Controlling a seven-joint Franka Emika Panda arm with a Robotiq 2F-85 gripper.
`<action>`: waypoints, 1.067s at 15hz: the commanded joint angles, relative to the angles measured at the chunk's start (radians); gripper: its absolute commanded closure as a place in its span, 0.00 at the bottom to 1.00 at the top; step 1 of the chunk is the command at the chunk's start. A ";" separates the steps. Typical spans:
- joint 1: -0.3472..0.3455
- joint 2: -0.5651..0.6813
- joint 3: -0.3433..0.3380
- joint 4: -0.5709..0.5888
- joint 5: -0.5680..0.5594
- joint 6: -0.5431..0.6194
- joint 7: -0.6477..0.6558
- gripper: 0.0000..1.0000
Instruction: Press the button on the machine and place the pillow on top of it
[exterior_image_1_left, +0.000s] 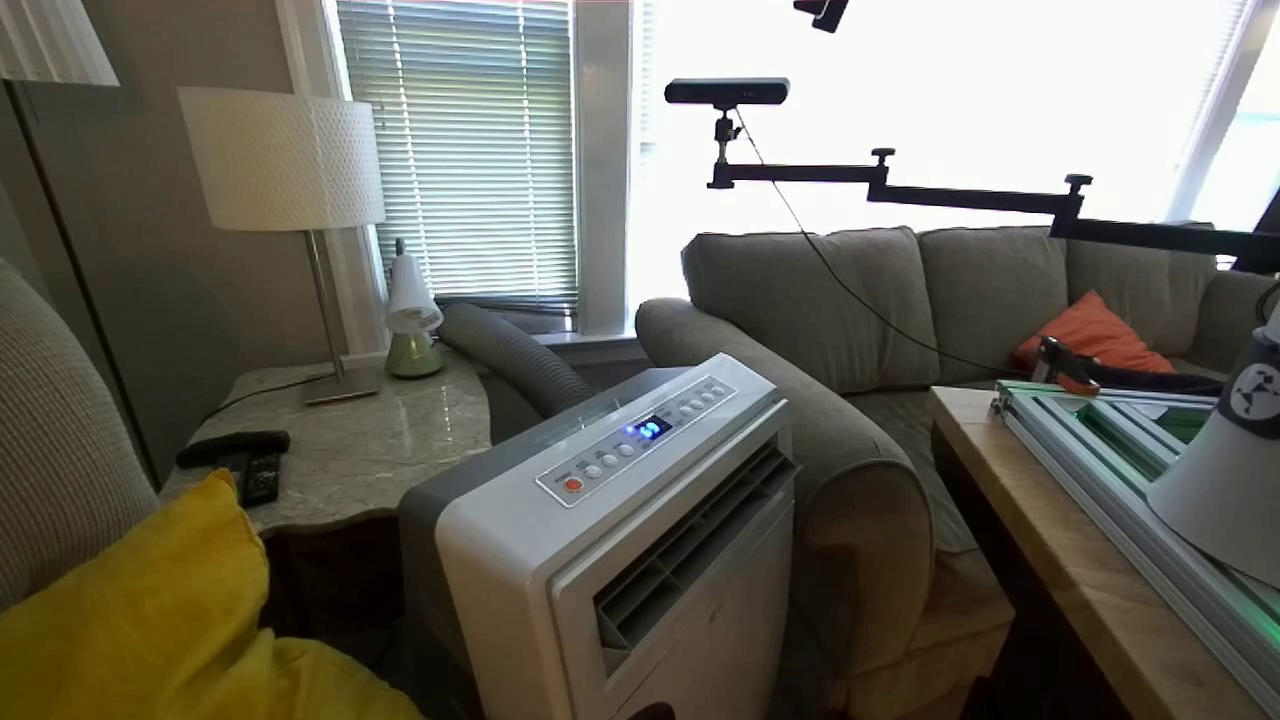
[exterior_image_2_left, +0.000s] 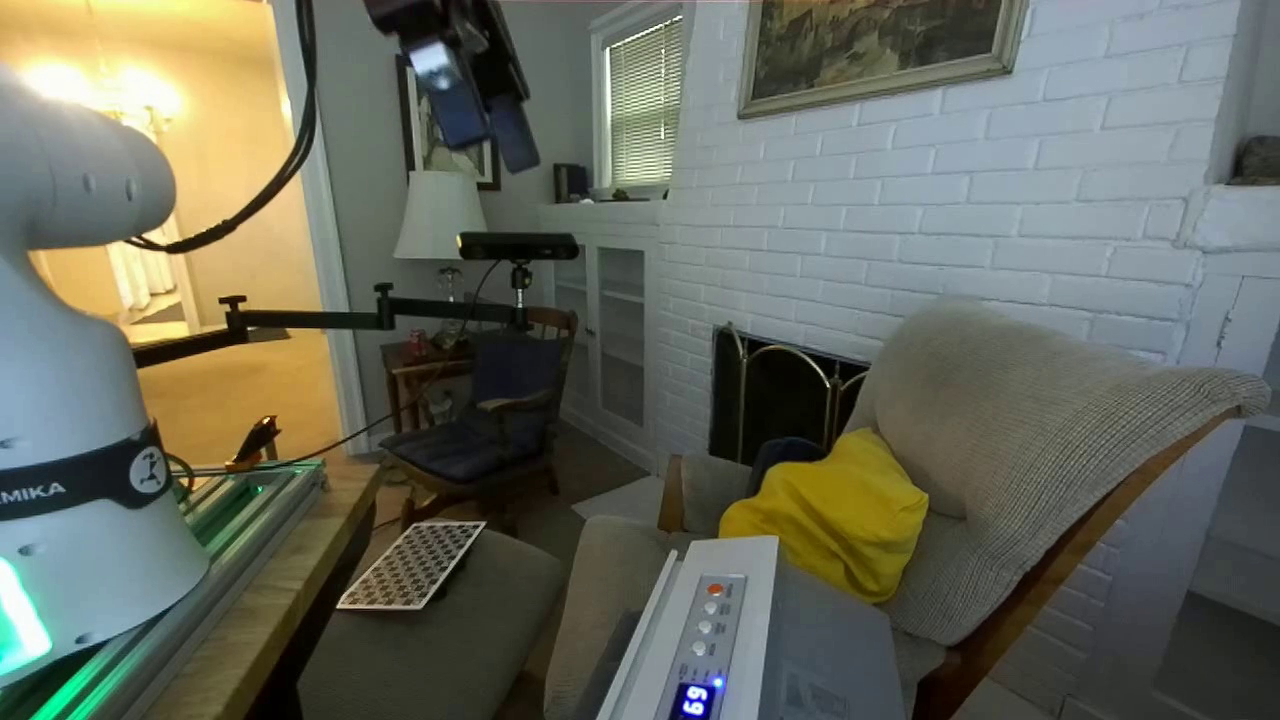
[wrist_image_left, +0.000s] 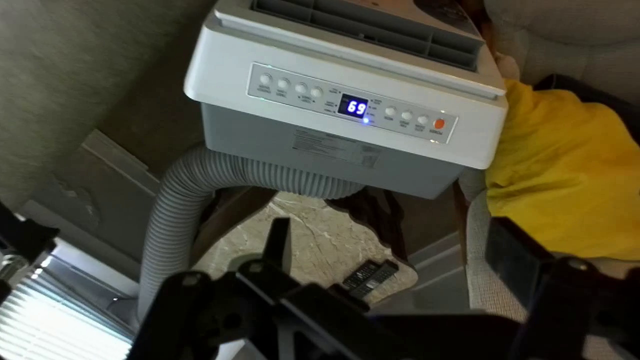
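Gripper (wrist_image_left: 390, 227): jaws spread wide, nothing held; fingers (wrist_image_left: 515, 257) shown close up in wrist view. Machine (wrist_image_left: 345, 127) is framed there at 12 o'clock, display (wrist_image_left: 353, 106) readable as 69. Pillow (wrist_image_left: 565, 170) is seen at the machine's 4 o'clock, rested on the armchair (exterior_image_2_left: 930, 390); contact with the machine can't be told. Orange-red cushion (exterior_image_1_left: 1090, 335) on the sofa (exterior_image_1_left: 820, 310) is caught at 3 o'clock in an exterior view only; fireplace (exterior_image_2_left: 780, 410) and framed painting (exterior_image_2_left: 880, 50), at 4 and 1, likewise in an exterior view.

Stone-topped side table (exterior_image_1_left: 440, 430) is occupied: tall lamp (exterior_image_1_left: 285, 170) at 12, small lamp (exterior_image_1_left: 412, 300) at 1, dark remote (exterior_image_1_left: 263, 480) at 8. Arm base (exterior_image_2_left: 100, 570) is mounted on a wooden bench (exterior_image_1_left: 1085, 575), visible in both exterior views. Window blinds (exterior_image_1_left: 465, 150) are backlit at 11; white brick wall (exterior_image_2_left: 950, 200) is shown at 2.
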 joint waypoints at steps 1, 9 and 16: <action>0.076 0.137 -0.119 -0.013 0.102 0.151 -0.147 0.00; 0.226 0.355 -0.204 0.028 0.262 0.148 -0.464 0.00; 0.162 0.334 -0.151 -0.006 0.238 0.209 -0.399 0.00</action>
